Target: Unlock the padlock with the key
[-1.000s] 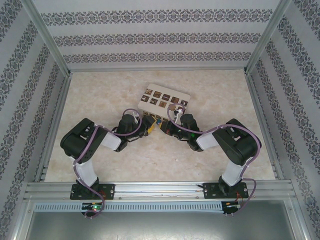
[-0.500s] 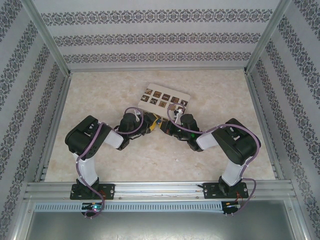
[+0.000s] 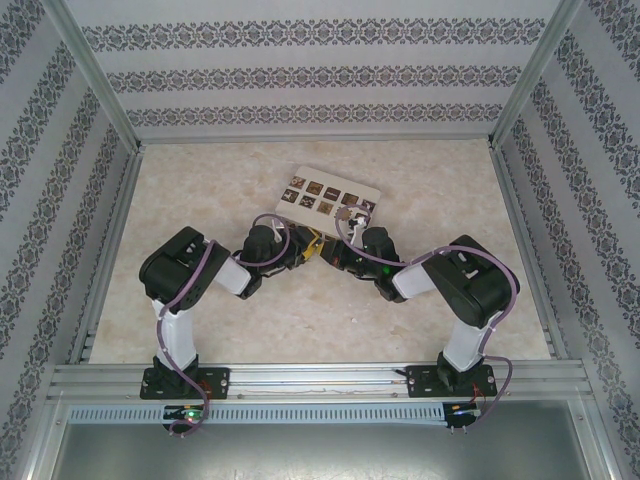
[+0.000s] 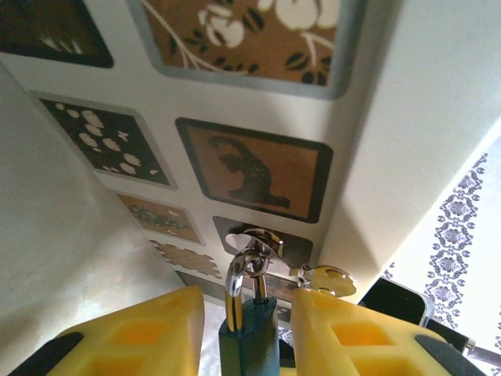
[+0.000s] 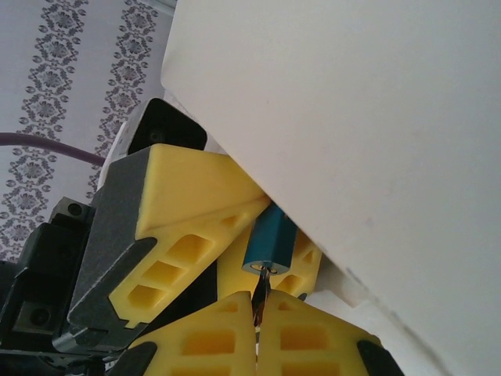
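Since a second ago my left arm has swung in toward the white box and my left tool has pulled its jaws narrower, so now it sits nose to nose with my right tool at the box's near edge, above the table. The padlock hangs by its silver shackle from a small metal loop on the box, and its blue body is right between my left tool's yellow fingers. Those jaws are only partly open. From the left wrist I can see a thin dark gap on each side of the body, so I'm straddling it, not clamping it. My right tool is closed tight on the key. The thin dark blade is pinched between the two fingers and points up, with its tip right at the bottom face of the padlock. How deep it's gone in, I can't tell.
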`<action>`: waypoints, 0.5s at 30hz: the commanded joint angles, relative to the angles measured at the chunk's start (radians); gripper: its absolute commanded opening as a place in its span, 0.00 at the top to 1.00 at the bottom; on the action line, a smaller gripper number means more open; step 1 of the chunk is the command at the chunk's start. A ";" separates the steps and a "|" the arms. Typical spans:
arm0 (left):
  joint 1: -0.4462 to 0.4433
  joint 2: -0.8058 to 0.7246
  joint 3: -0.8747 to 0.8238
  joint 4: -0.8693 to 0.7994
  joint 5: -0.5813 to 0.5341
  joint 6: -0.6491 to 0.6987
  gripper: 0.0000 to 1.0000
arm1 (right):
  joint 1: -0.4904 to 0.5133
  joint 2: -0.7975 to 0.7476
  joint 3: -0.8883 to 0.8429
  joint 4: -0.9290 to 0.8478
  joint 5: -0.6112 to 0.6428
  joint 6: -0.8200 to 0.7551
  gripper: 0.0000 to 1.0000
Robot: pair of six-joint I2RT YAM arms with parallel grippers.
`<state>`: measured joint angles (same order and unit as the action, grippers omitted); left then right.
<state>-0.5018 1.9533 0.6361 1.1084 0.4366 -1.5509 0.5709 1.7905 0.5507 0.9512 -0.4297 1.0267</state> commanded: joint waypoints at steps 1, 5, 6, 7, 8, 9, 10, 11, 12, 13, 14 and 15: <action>0.010 0.020 0.022 0.071 0.010 -0.018 0.68 | -0.011 0.026 0.013 0.030 -0.030 0.045 1.00; 0.008 0.024 0.022 0.074 0.008 -0.021 0.72 | -0.015 0.027 0.012 0.034 -0.031 0.049 1.00; 0.009 0.024 0.022 0.074 0.008 -0.020 0.73 | -0.017 0.026 0.012 0.034 -0.032 0.049 1.00; 0.009 0.023 0.022 0.074 0.007 -0.021 0.74 | -0.017 0.025 0.011 0.035 -0.032 0.049 1.00; 0.008 0.025 0.021 0.074 0.005 -0.020 0.75 | -0.018 0.026 0.011 0.035 -0.033 0.050 1.00; 0.010 0.023 0.020 0.076 0.003 -0.022 0.75 | -0.020 0.027 0.010 0.035 -0.034 0.051 1.00; 0.009 0.022 0.019 0.077 0.002 -0.022 0.76 | -0.020 0.027 0.009 0.035 -0.034 0.051 1.00; 0.009 0.023 0.017 0.077 -0.001 -0.022 0.78 | -0.022 0.027 0.009 0.036 -0.035 0.052 1.00; 0.009 0.023 0.016 0.077 -0.002 -0.022 0.79 | -0.022 0.027 0.010 0.037 -0.035 0.053 1.00; 0.008 0.020 0.016 0.075 -0.002 -0.023 0.80 | -0.024 0.026 0.009 0.038 -0.035 0.055 1.00; 0.009 0.018 0.016 0.073 -0.004 -0.020 0.82 | -0.024 0.026 0.009 0.040 -0.037 0.055 1.00; 0.009 0.016 0.016 0.071 -0.003 -0.018 0.83 | -0.027 0.024 0.007 0.041 -0.037 0.055 0.98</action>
<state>-0.5018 1.9667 0.6422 1.1320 0.4362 -1.5715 0.5625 1.7962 0.5518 0.9699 -0.4461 1.0496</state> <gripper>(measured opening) 0.177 0.049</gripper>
